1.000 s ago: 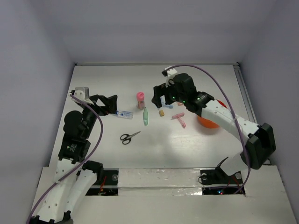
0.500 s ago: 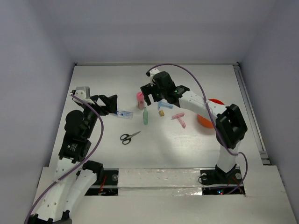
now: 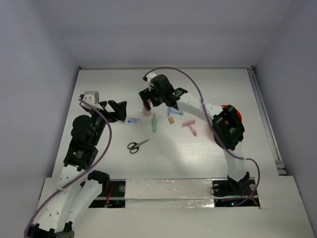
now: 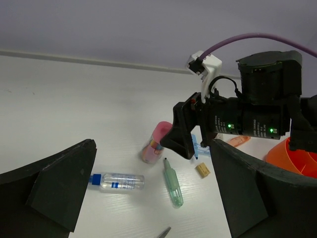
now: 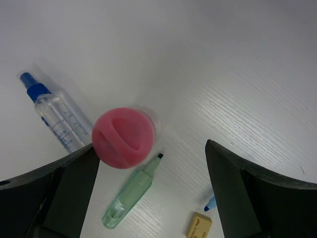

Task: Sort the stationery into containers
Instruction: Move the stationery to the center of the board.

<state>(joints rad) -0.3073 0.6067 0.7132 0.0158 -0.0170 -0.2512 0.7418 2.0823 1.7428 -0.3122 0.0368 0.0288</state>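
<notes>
Pink cylindrical tube [image 5: 124,137] stands upright on smooth white table [image 5: 223,74].

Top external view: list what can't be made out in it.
Pink cylindrical tube: mostly covered by the right gripper.
Round orange-red plastic bowl: largely behind the right arm; contents unseen.
Light blue T-shaped piece: partly under that arm.
Tiny tan block: too small to identify.

Pink tube [image 5: 124,138] flanked by clear bottle [image 5: 60,118], green stick [image 5: 130,196]; open table [image 5: 223,74] beyond tube
</notes>
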